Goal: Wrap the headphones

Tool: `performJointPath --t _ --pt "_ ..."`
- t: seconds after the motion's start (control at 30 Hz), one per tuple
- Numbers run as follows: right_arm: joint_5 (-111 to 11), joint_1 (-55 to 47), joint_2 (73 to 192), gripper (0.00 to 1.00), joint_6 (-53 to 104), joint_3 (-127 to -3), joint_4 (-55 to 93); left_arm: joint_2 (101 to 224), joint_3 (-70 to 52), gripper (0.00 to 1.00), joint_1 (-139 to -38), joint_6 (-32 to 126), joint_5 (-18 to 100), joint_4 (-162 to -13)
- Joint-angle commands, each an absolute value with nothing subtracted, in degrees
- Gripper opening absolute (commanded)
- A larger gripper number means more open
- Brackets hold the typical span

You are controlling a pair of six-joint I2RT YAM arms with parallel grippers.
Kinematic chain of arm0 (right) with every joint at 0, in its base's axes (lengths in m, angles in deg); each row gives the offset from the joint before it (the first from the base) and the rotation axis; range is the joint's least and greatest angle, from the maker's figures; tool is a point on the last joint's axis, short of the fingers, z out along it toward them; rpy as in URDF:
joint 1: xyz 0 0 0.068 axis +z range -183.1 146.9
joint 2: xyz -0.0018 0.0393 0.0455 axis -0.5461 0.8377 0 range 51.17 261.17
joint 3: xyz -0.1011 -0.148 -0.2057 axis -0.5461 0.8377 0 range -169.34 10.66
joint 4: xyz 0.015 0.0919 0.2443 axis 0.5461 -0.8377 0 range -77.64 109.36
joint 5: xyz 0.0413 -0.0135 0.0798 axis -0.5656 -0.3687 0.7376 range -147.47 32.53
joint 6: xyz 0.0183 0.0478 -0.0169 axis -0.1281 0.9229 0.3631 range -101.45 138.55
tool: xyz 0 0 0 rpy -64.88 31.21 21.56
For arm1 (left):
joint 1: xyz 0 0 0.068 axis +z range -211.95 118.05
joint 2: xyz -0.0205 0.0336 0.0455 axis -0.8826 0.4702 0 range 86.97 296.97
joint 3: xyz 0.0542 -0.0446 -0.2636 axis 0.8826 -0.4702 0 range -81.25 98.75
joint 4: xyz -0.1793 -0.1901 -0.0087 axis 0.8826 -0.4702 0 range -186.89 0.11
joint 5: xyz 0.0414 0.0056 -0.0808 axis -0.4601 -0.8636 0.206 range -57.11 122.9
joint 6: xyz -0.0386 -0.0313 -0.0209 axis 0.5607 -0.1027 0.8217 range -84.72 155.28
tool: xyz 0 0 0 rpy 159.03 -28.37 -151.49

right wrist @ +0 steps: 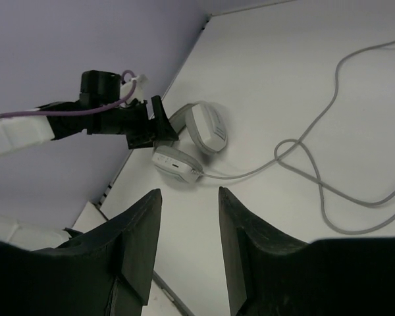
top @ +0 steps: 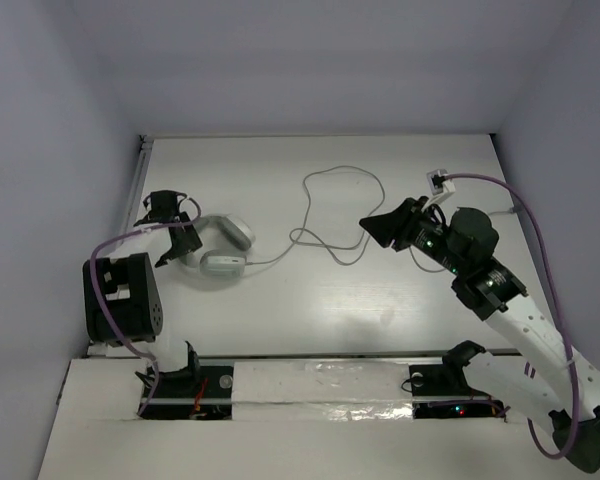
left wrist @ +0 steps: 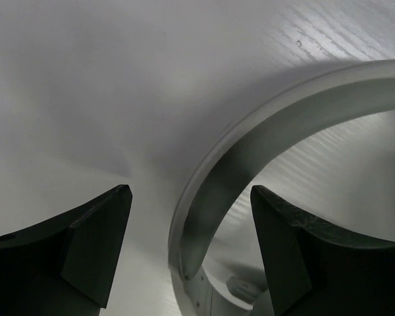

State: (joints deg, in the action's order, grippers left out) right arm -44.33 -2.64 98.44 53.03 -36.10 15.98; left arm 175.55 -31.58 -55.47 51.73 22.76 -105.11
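The white and light-grey headphones (top: 225,262) lie on the white table at the left, ear cups side by side, headband toward the left wall. Their thin grey cord (top: 332,172) runs right from the near ear cup and lies in loose loops in the middle of the table. My left gripper (top: 183,226) is open and straddles the curved headband (left wrist: 217,178), one finger on each side, not closed on it. My right gripper (top: 382,228) is open and empty, raised above the table right of the cord loops. The right wrist view shows the headphones (right wrist: 201,128) and cord (right wrist: 303,158) ahead of its gripper (right wrist: 189,191).
White walls enclose the table on the left, back and right. Thick purple cables (top: 500,185) run along both arms. The left arm's black base block (top: 120,300) sits near the front left. A white ledge (top: 320,385) with the arm mounts runs along the near edge.
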Motion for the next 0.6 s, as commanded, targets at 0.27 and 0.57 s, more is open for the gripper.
performJointPath --t 0.27,0.57 --pt "-43.76 -1.72 95.91 0.46 52.65 -35.66 18.74 182.08 -27.72 0.26 -55.89 49.69 26.57 -101.14" --pt "-45.08 -1.72 96.61 0.45 52.21 -35.92 18.74 183.91 -27.99 0.41 -58.53 50.14 28.50 -101.05"
